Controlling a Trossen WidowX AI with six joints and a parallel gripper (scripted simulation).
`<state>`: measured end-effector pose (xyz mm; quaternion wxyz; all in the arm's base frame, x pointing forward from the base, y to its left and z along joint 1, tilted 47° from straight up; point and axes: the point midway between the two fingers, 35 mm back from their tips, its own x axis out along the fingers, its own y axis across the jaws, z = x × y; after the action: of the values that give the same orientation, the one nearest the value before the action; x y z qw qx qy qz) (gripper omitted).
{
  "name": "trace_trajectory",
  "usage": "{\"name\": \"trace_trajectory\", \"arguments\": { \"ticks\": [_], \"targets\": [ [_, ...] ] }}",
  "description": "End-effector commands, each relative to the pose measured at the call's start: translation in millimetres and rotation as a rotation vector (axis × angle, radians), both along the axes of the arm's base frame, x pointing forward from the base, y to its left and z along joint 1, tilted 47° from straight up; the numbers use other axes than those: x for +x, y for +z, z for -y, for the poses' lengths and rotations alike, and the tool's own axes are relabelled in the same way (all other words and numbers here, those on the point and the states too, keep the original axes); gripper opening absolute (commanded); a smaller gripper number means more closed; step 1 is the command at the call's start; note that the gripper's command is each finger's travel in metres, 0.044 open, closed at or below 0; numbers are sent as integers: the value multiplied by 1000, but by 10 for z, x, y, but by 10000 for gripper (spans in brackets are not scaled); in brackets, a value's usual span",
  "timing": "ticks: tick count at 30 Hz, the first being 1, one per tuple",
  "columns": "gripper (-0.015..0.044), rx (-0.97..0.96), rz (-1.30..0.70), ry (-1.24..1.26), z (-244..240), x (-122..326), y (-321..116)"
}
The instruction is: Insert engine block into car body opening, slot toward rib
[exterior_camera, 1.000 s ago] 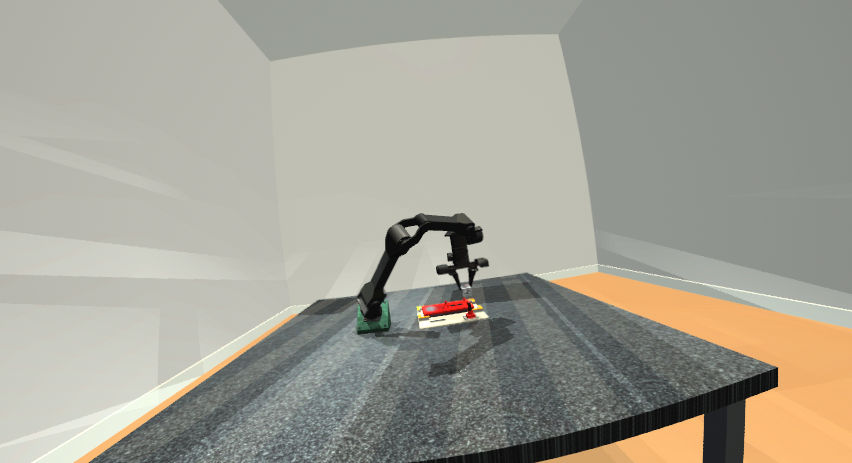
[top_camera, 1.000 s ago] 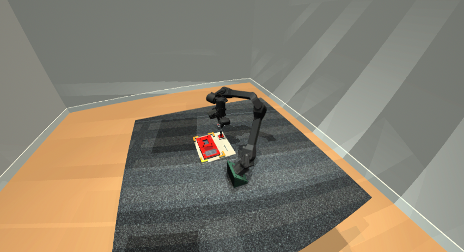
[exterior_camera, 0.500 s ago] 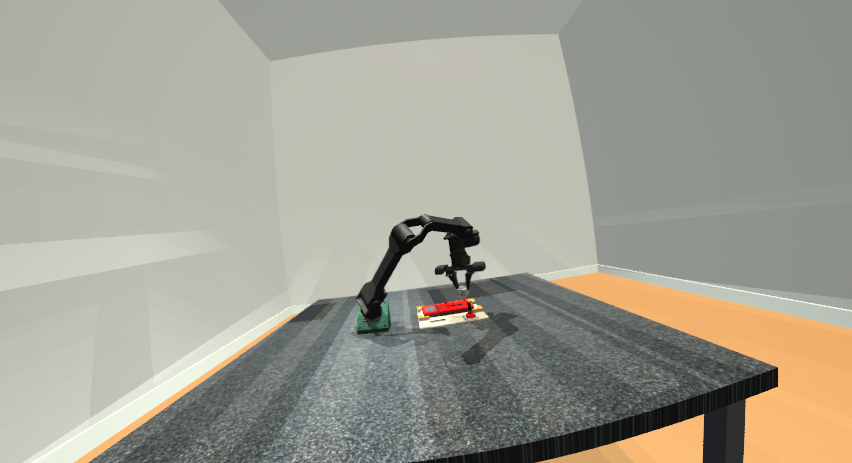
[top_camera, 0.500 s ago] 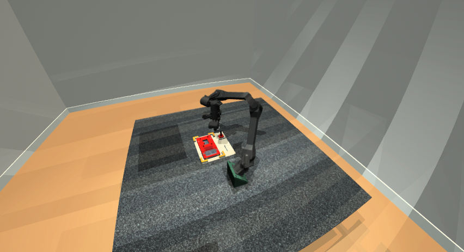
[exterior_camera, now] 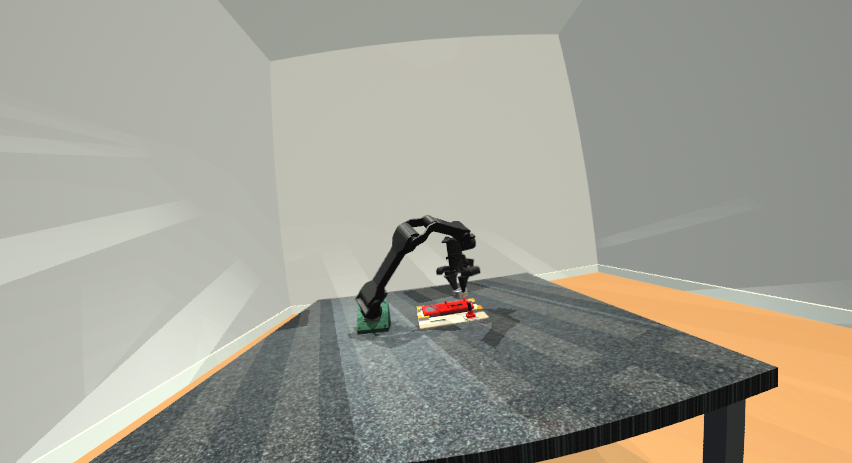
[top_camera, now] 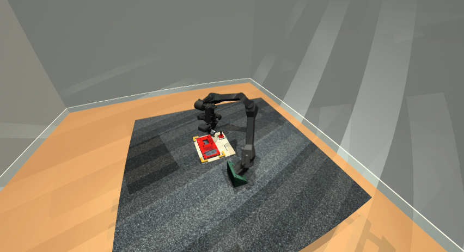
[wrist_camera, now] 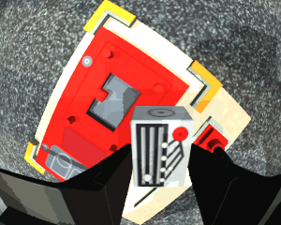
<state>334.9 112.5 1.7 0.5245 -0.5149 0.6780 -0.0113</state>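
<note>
The engine block (wrist_camera: 161, 157) (top_camera: 212, 131) (exterior_camera: 457, 293) is a light grey box with dark stripes and a red dot. My gripper (wrist_camera: 159, 150) (top_camera: 212, 131) (exterior_camera: 459, 291) is shut on it and holds it above the board. The red car body (wrist_camera: 145, 61) (top_camera: 211, 147) (exterior_camera: 447, 309) lies flat. Its opening (wrist_camera: 118, 105) (top_camera: 206, 141) shows grey inside, with a small red rib (wrist_camera: 102, 95) jutting in from one long side. In the wrist view the block is to the lower right of the opening and turned relative to it. I cannot tell which side has the slot.
The cream board (wrist_camera: 234, 112) (top_camera: 229, 148) carries yellow corner pieces (wrist_camera: 208, 86) (wrist_camera: 112, 12) around the car body. A red piece with a black upright stick (top_camera: 221, 136) (exterior_camera: 470, 314) stands on the board beside the car body, close to my right finger in the wrist view. Red pegs stand on the body.
</note>
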Motion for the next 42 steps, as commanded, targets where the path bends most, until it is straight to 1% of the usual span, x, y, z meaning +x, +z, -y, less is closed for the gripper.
{"name": "trace_trajectory", "arguments": {
  "ticks": [1, 16, 19, 25, 42],
  "targets": [
    [0, 7, 78, -86, -28, -42, -106],
    [0, 35, 407, -415, -143, -157, -450],
    [0, 38, 440, -447, -154, -170, -484],
    [157, 42, 479, -485, -155, -169, -482],
    [159, 38, 445, -452, -156, -170, -485]
  ]
}}
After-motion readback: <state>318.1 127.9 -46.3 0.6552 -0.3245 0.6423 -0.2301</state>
